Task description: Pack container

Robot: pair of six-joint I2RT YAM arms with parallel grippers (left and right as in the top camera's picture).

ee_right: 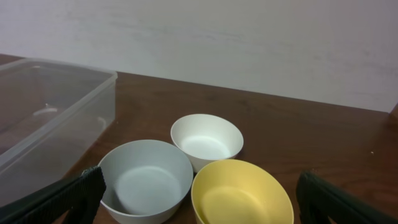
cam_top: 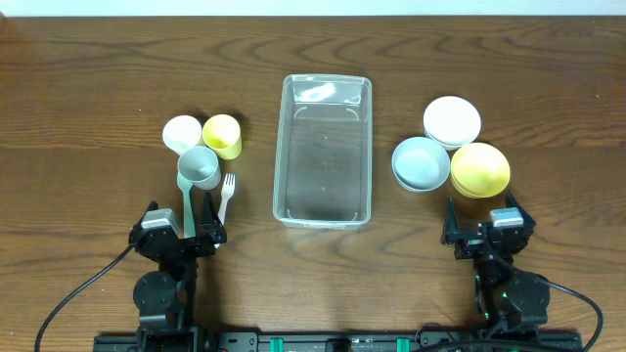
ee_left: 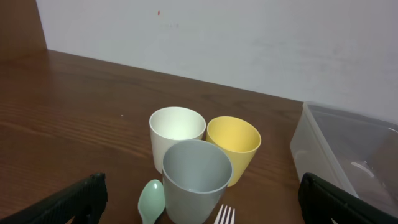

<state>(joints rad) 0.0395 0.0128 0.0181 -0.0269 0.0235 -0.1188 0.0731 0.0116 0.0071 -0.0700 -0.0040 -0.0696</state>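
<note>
Three cups are grouped tightly at the left: a white plastic cup [cam_top: 182, 132], a yellow plastic cup [cam_top: 223, 135] and a grey-blue plastic cup [cam_top: 200, 168]. A neighbour could be toppled if one is gripped with wide fingers. A mint-green plastic spoon [cam_top: 188, 210] and a white plastic fork [cam_top: 227, 191] lie flat just beside them and could be skidded rather than lifted. The left gripper [cam_top: 184, 223] is held wide open and empty over the spoon's handle. At the centre, the clear rectangular plastic container [cam_top: 281, 147] stands empty; being light, it could be shoved by a low approach. To the right, a pale blue bowl [cam_top: 421, 162], a white bowl [cam_top: 452, 120] and a yellow bowl [cam_top: 479, 168] are packed closely, so one could be dragged with another. The right gripper [cam_top: 481, 223] is likewise spread wide, holding nothing.
</note>
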